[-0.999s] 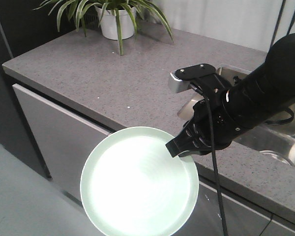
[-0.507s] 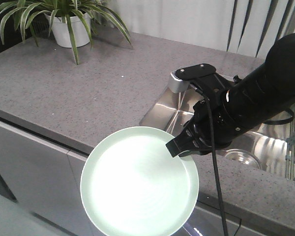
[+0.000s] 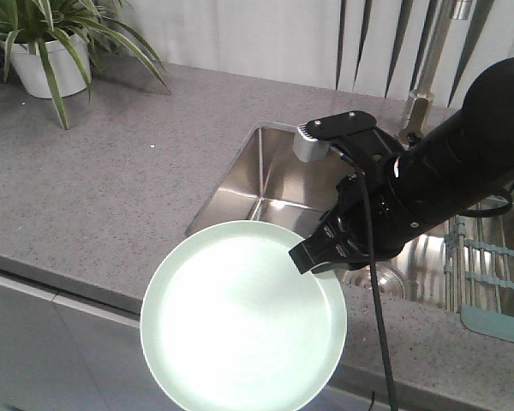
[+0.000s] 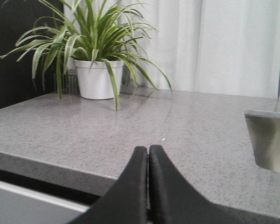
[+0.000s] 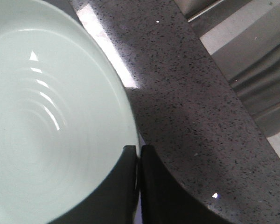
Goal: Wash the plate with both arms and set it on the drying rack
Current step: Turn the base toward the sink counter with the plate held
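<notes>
plate [image 3: 240,317] rim is clamped in right end effector [image 3: 301,257]; left end effector [image 4: 148,156] is closed, empty.

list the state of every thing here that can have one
plate, held in the air by its rim
right gripper, shut on the plate's rim
left gripper, shut, holding nothing
sink, no water seen in it
drying rack, plate not yet on it
potted plant, upright on the counter
</notes>
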`<state>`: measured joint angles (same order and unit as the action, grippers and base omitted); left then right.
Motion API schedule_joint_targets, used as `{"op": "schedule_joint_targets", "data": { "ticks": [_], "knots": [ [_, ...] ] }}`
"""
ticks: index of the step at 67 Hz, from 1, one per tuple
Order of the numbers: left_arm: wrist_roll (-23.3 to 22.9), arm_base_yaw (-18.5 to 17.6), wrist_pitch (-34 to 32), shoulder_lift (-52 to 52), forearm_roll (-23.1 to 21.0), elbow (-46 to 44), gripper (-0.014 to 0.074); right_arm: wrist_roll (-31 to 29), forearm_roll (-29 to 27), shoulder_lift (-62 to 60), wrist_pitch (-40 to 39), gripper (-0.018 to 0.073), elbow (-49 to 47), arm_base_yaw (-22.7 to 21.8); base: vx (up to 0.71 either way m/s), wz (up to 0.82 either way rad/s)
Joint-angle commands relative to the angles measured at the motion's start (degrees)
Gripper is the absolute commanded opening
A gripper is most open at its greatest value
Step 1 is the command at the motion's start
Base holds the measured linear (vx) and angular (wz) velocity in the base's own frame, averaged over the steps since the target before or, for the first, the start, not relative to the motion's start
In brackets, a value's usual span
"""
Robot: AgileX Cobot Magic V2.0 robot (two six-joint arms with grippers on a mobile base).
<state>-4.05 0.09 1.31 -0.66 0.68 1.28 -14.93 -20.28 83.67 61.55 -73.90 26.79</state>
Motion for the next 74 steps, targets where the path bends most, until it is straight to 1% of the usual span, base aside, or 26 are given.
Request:
{"op": "schedule_joint_targets", "data": {
  "ticks": [1, 74],
  "knots": [
    [-0.10, -0.23, -4.44, -0.84, -0.16, -1.24, -0.0006, -0.57, -1.37, -2.22, -1.80, -0.0001, -1.51, -0.19, 0.06, -0.20],
    [-0.10, -0.23, -4.44, -0.84, -0.16, -1.24, -0.0006, -0.57, -1.37, -2.22, -1.83, -0.0001, -1.51, -0.19, 0.06, -0.13]
  ]
}}
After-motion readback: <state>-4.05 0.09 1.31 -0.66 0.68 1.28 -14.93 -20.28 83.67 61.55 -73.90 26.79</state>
